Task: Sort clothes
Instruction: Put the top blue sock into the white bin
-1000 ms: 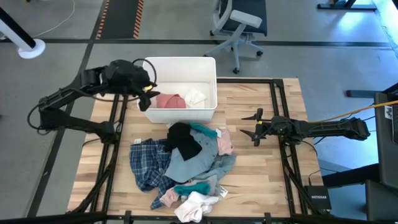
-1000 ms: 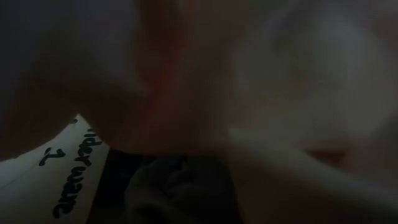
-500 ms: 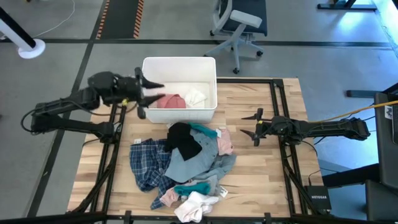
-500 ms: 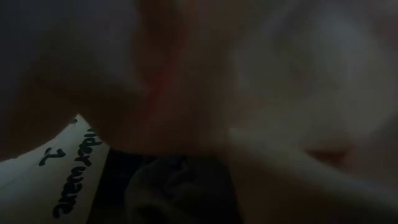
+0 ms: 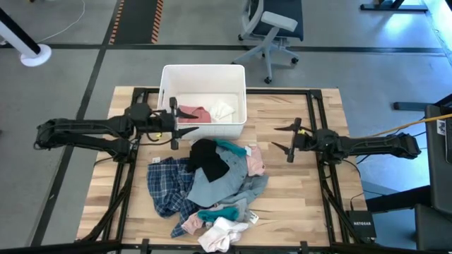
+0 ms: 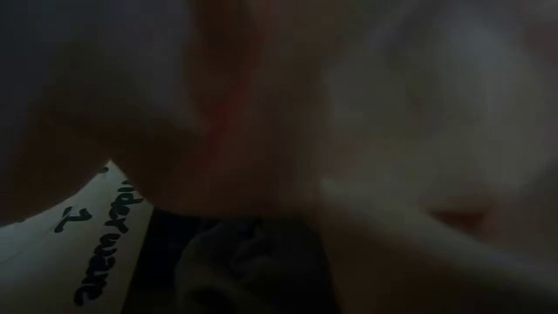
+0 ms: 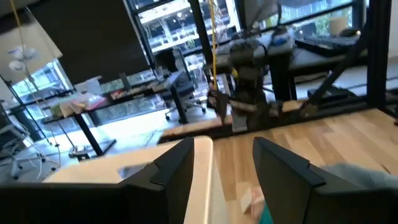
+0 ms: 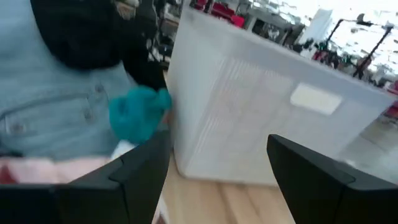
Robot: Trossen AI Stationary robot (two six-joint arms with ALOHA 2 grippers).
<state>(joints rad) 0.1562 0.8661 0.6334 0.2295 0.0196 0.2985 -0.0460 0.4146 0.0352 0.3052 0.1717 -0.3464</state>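
Observation:
The clothes lie in a pile on the wooden table: a plaid shirt, a grey-blue piece, a black piece, and teal, pink and white pieces. A pink piece and a white piece lie in the white bin. My left gripper is open at the bin's near left corner, one finger over the bin, one outside its near wall. My right gripper is open and empty, right of the pile.
The right wrist view shows the bin's wall, the teal piece and grey-blue cloth ahead. Cloth close to the lens darkens the low view. An office chair stands on the floor behind the table. Bare wood lies at the table's right.
My left gripper has gone down and toward the table's near edge, from the middle of the bin's left side to its near left corner, and has turned to point toward the table's right. My right gripper has risen a little. The clothes have stayed still.

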